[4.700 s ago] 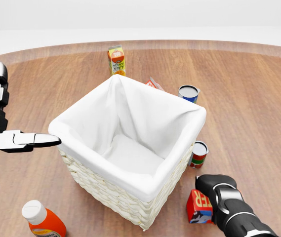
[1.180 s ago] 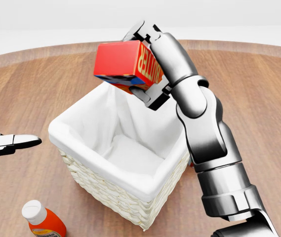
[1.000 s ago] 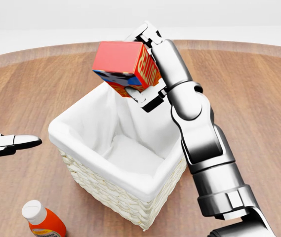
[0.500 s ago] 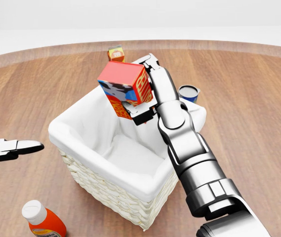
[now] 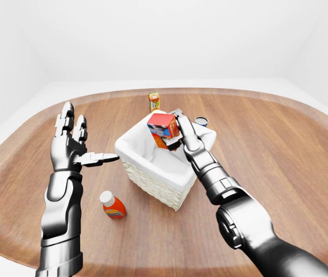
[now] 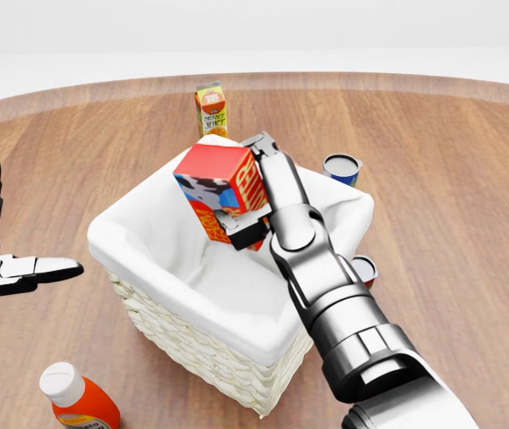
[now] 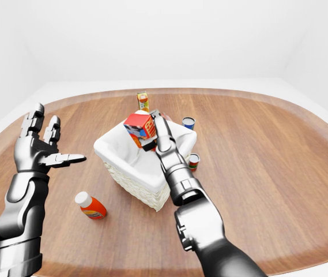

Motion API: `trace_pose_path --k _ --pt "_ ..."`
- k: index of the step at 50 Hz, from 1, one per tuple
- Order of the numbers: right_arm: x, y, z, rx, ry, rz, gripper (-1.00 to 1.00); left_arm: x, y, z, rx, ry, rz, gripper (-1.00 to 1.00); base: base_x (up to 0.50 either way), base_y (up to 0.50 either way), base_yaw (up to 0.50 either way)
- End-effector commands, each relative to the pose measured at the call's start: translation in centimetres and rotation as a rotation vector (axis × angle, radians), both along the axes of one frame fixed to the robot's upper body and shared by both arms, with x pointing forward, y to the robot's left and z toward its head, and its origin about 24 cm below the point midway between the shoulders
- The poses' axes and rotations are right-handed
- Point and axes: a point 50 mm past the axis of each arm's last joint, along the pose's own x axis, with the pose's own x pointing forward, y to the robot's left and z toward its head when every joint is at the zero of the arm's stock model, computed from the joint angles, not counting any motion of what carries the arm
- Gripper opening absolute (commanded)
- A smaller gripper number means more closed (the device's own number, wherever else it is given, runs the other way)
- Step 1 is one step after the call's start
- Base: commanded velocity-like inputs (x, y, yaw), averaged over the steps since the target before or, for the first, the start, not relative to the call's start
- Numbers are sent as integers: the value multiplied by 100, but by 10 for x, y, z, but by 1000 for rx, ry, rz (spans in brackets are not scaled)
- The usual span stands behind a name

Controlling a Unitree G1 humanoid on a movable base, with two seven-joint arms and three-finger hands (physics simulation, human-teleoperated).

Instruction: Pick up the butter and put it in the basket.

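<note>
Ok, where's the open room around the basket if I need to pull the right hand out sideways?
Bare wood lies wide on the head view's right, past the blue can and red can. Bare too between the basket and the open left hand, above the orange bottle. It is crowded at the basket's top edge, by the juice carton, and where the right hand holds the butter.

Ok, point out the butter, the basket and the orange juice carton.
butter (image 6: 214, 167): head view, red top face.
basket (image 6: 191, 357): head view, woven wall.
orange juice carton (image 6: 210, 111): head view, its label.
</note>
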Motion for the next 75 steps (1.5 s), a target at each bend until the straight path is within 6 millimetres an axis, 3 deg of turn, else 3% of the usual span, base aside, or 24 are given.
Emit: trace_pose_path --k 1,29,46,48,50,51,75 --pt "2 3 1 -20 4 -20 -100 0 0 -1 0 4 0 100 0 0 0" --pt "-6 11 -22 -75 87 -11 -100 0 2 -4 -5 14 2 100 0 0 0" --pt "-5 8 -22 -86 69 -51 -98 -1 3 -3 -6 10 6 100 0 0 0" --pt "-5 8 -21 -89 58 -60 -9 -1 3 -2 -9 8 8 100 0 0 0" --pt "-5 6 -19 -96 37 -88 40 -1 3 -3 -8 11 7 100 0 0 0" --pt "-6 7 -18 -91 31 -84 100 -1 2 -4 -8 16 5 100 0 0 0" --pt "-13 17 -7 -79 -81 -47 100 -1 3 -5 -11 19 3 100 0 0 0"
